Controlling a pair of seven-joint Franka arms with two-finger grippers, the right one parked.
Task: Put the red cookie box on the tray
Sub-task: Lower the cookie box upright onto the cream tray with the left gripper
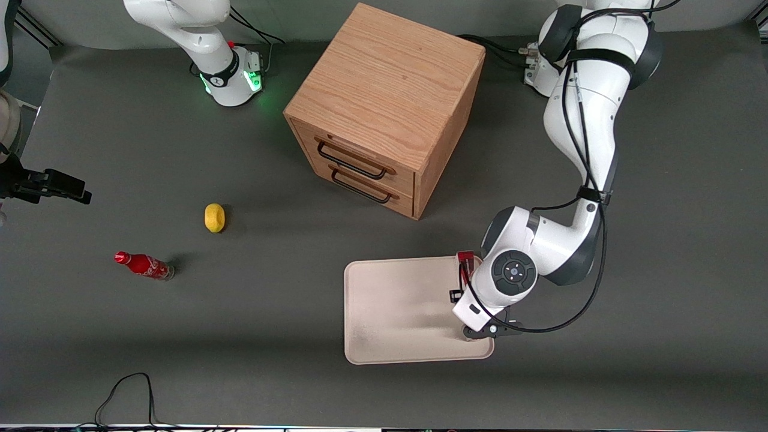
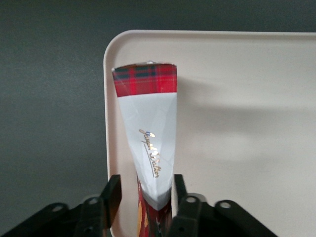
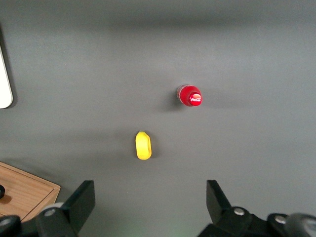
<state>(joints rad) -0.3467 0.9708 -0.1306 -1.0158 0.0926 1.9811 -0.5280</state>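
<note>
The gripper (image 2: 143, 197) is opening around the red cookie box (image 2: 148, 128), releasing it edge-up over the tray (image 1: 396, 312) at the tray's working-arm end, seemingly to leave it just inside the rim. From the front, the arm's wrist hides nearly all the box; whether it touches the tray is unclear.

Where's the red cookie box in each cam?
Front view: red cookie box mostly hidden under the working arm's wrist, at the tray edge.
Left wrist view: box on edge between the gripper's opening jaws, over a tray corner.
Right wrist view: not in it.
Shared landmark: the tray; a sliver shows in the right wrist view.
</note>
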